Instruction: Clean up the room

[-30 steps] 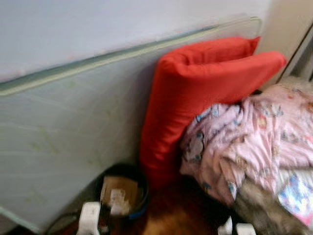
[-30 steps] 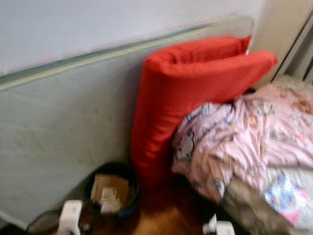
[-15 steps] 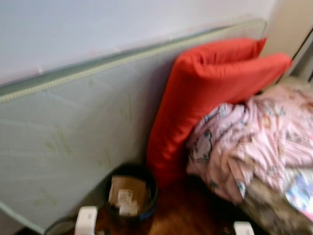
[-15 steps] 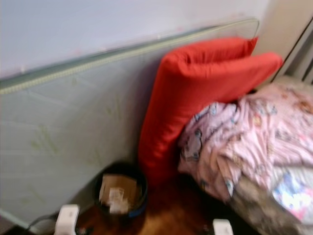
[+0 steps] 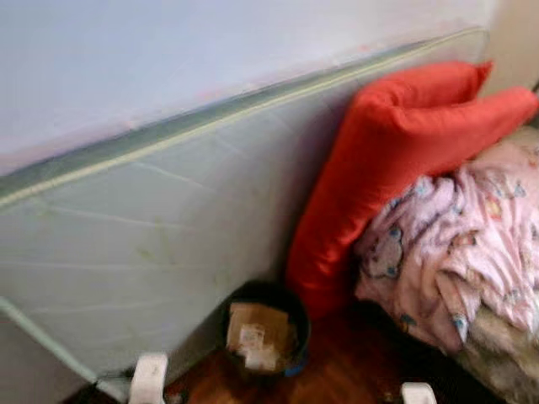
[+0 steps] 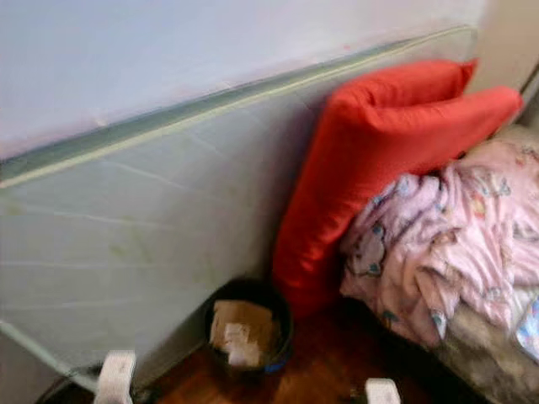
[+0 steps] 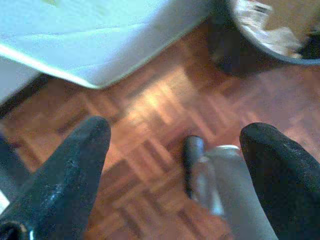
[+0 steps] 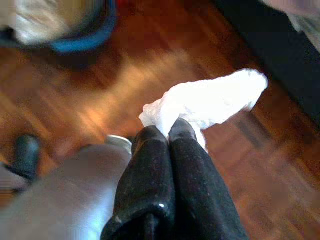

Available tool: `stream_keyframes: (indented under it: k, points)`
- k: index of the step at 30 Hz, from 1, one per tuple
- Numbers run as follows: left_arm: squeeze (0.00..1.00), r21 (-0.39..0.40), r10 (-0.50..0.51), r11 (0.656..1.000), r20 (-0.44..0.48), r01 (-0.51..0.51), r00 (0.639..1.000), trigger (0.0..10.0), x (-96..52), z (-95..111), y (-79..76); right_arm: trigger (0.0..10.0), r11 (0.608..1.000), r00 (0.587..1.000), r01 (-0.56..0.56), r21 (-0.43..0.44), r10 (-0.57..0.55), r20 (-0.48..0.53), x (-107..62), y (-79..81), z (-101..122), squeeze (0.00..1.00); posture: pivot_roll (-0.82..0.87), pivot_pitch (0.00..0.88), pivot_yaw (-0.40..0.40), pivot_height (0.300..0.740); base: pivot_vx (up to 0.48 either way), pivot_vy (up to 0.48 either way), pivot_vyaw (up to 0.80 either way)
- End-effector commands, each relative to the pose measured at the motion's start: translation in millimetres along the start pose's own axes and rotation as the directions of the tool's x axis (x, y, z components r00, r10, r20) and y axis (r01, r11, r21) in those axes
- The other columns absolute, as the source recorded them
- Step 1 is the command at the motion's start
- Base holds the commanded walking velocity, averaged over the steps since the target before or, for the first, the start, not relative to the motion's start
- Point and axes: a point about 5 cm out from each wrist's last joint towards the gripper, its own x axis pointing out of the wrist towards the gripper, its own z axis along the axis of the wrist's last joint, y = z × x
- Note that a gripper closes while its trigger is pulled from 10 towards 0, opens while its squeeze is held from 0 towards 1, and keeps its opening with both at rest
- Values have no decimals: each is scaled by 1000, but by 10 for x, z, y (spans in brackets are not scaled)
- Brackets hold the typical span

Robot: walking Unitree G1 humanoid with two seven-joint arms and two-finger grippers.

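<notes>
A mattress (image 5: 152, 244) leans on the wall at left. The left gripper (image 7: 175, 165) hangs empty, fingers spread, over the wood floor (image 7: 150, 110). Ahead sits a bin (image 5: 263, 337) beside a red cushion (image 5: 387, 160). The right gripper (image 8: 167, 132) pinches a white tissue (image 8: 210, 102). It looks mid-carry; next, reach over the bin and drop it.
</notes>
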Motion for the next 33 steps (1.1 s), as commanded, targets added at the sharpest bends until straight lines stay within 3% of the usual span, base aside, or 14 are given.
stream_keyframes:
  k: [1, 7, 33]
  points:
    - [0, 15, -25, 1000, -3, 25, 1000, 10000, 17, 23, -87, 10000, 1000, 1000, 25, 2, -25, -17, -29, -98, -53, 0, 3, 0, -48, 709, 0, 480, 0]
    - [0, 16, -21, 1000, -1, 21, 1000, 10000, 17, 28, -86, 10000, 1000, 1000, 26, 5, -26, -17, -30, -102, -53, 0, 10, 0, -51, 709, 0, 440, 0]
    - [0, 28, -40, 999, -4, 40, 999, 10000, 21, 41, -100, 10000, 1000, 1000, 22, 4, -22, -15, -29, -108, -40, 0, 19, 0, -59, 709, 0, 0, 0]
